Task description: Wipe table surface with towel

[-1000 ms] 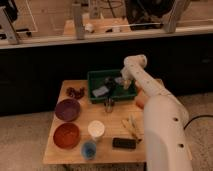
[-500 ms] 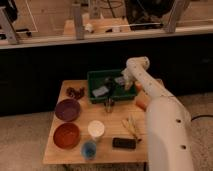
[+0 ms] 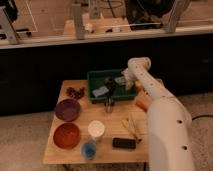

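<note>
Claw idle at bin; wiping not begun.
Over the last second the claw (image 3: 108, 99) had barely shifted and remained released, holding nothing, at the right side of the green bin (image 3: 102, 73) on the surface's (image 3: 112, 120) 12 o'clock side. The towel (image 3: 100, 92) lay in the bin, just at the claw's 9 o'clock. The arm (image 3: 155, 105) reached in from 4 o'clock, wrist bent downward.

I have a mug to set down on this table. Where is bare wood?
The table surface is bare between the purple bowl, white cup and green bin. The front is crowded: red bowl, blue cup, black object, sticks.
</note>
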`<act>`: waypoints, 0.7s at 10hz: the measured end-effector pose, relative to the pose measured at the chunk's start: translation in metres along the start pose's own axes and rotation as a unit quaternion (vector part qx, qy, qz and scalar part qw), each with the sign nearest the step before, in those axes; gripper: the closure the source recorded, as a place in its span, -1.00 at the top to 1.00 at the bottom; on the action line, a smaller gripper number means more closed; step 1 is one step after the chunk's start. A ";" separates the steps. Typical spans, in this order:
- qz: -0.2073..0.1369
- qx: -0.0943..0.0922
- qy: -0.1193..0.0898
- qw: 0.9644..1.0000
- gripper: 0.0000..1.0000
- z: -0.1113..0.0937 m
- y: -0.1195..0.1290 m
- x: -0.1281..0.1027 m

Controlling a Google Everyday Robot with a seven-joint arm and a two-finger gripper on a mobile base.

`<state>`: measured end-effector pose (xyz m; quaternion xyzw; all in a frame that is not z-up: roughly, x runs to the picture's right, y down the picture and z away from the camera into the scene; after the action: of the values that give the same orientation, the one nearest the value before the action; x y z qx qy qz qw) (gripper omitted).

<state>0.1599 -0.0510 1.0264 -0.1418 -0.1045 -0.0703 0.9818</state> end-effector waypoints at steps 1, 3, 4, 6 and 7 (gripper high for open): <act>0.000 0.000 0.000 1.000 0.60 0.000 0.000 0.000; 0.001 0.000 0.000 1.000 0.60 0.000 0.000 0.001; 0.001 0.000 0.000 1.000 0.60 0.000 0.000 0.001; 0.001 0.000 0.000 1.000 0.60 0.001 0.001 0.001; 0.001 -0.001 0.000 1.000 0.60 0.001 0.001 0.001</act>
<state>0.1612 -0.0498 1.0269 -0.1424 -0.1043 -0.0692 0.9819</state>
